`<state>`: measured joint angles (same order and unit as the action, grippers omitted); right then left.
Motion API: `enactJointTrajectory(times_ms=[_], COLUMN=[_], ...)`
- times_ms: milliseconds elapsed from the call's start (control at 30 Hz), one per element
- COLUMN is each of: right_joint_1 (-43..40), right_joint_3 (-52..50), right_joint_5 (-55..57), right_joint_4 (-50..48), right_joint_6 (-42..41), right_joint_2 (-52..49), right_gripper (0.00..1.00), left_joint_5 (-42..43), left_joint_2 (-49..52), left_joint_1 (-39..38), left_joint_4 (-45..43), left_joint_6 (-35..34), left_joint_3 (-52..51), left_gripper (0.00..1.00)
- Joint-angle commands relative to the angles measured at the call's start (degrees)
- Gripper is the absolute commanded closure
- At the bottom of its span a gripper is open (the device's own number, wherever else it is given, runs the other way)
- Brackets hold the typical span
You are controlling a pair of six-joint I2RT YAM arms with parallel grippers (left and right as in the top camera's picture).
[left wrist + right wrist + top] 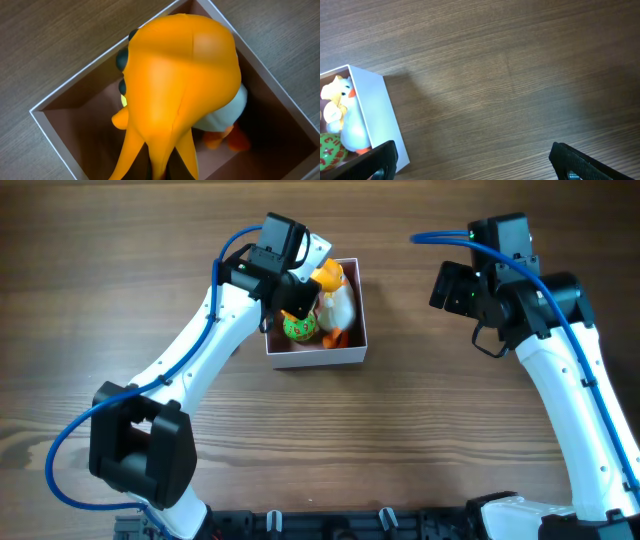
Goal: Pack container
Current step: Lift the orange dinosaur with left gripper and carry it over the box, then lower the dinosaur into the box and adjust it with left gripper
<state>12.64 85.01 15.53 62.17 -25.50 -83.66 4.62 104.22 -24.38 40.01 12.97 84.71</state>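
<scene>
The container (315, 360) is a small white-walled square box with a pinkish inside, at the table's upper middle. In it lie a white duck toy (340, 308) and a green ball (298, 328). My left gripper (300, 285) is shut on an orange soft toy (328, 278) and holds it over the box's far left part. In the left wrist view the orange toy (180, 85) fills the frame above the box (50, 125), with the duck (227, 112) below it. My right gripper (450, 288) is open and empty, to the right of the box.
In the right wrist view the box's white wall (375, 115) is at the left, with the duck (350, 125) and the green ball (330, 147) inside. The open fingers (475, 160) hang over bare wood.
</scene>
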Motion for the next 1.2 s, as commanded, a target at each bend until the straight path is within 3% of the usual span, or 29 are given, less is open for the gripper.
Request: enactJointTrajectory(times_ms=[0,33,67,100,467,567,633,700,733,867,1167], right_joint_1=[-0.1,-0.1,-0.1,-0.1,-0.1,-0.1,-0.1,-0.1,-0.1,-0.1,-0.1], right_joint_3=[0.7,0.7,0.6,0.6,0.7,0.6,0.7,0.6,0.6,0.6,0.6], right_joint_5=[1.2,1.2,1.2,1.2,1.2,1.2,1.2,1.2,1.2,1.2,1.2], right_joint_4=[0.0,0.0,0.0,0.0,0.0,0.0,0.0,0.0,0.0,0.0,0.0], right_joint_6=[0.0,0.0,0.0,0.0,0.0,0.0,0.0,0.0,0.0,0.0,0.0], right_joint_2=[0.7,0.7,0.7,0.7,0.7,0.7,0.7,0.7,0.7,0.7,0.7], right_gripper=[0.00,0.00,0.00,0.00,0.00,0.00,0.00,0.00,0.00,0.00,0.00], left_joint_5=[1.3,1.3,1.3,1.3,1.4,1.4,2.2,2.4,2.6,3.9,-1.1], left_joint_2=[0.6,0.6,0.6,0.6,-2.0,-5.1,-5.4,-4.9,-4.6,-3.9,-0.6], left_joint_1=[-0.3,-0.3,-0.3,-0.3,-0.3,-0.3,-0.3,-0.3,-0.3,-1.0,-1.5], left_joint_4=[0.6,0.6,0.7,0.7,-1.1,-2.4,-2.8,-2.8,-2.8,-5.5,-10.3], left_joint_6=[0.1,0.1,0.1,0.1,0.0,-3.0,-3.0,-3.0,-3.0,-3.4,-7.9], left_joint_3=[0.4,0.4,0.4,0.4,0.4,0.4,0.4,0.4,0.4,0.4,0.4], left_gripper=[0.96,0.92,0.67,0.00,0.00,0.00,0.14,0.50,0.63,0.71,0.72])
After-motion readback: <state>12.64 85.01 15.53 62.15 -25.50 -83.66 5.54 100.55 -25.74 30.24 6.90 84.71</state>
